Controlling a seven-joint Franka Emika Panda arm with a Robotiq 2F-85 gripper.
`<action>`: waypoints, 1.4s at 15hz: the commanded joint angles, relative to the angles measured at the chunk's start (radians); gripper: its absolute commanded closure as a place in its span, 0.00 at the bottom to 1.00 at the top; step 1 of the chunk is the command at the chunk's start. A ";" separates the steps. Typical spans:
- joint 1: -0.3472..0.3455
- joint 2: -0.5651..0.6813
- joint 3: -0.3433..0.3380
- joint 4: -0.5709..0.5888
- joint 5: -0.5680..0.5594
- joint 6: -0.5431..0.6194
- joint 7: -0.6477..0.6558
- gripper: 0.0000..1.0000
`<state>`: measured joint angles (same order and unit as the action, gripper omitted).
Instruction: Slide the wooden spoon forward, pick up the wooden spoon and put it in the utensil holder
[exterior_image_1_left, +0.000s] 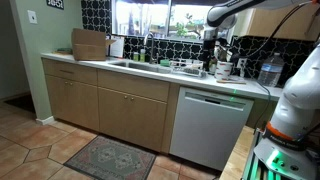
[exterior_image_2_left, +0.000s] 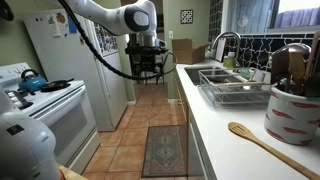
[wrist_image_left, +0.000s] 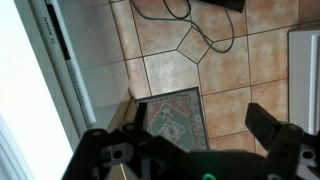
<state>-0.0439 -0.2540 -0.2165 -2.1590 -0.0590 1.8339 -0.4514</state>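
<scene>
The wooden spoon (exterior_image_2_left: 262, 142) lies on the white counter (exterior_image_2_left: 225, 150) near its front end, bowl toward the left. Just behind it stands the utensil holder (exterior_image_2_left: 294, 112), a white crock with red marks that holds several utensils. My gripper (exterior_image_2_left: 148, 70) hangs open in the air well beyond the spoon, over the floor beside the counter, and an exterior view shows the gripper (exterior_image_1_left: 209, 52) above the counter edge. In the wrist view the gripper (wrist_image_left: 180, 135) has its two dark fingers (wrist_image_left: 270, 125) spread wide with nothing between them. That view shows mostly floor tiles and a rug.
A dish rack (exterior_image_2_left: 235, 92) and a sink with a faucet (exterior_image_2_left: 225, 45) sit behind the holder. Across the aisle are a stove (exterior_image_2_left: 40, 95) and a fridge (exterior_image_2_left: 60, 45). A patterned rug (exterior_image_2_left: 165, 150) lies on the tiles. A dishwasher (exterior_image_1_left: 210, 125) is under the counter.
</scene>
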 joint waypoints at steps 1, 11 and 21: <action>-0.016 0.001 0.014 0.002 0.004 -0.002 -0.003 0.00; -0.057 -0.011 -0.011 0.000 -0.004 0.017 0.023 0.00; -0.173 -0.047 -0.085 -0.010 -0.031 0.052 0.039 0.00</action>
<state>-0.1936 -0.2831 -0.2882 -2.1503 -0.0603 1.8524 -0.4382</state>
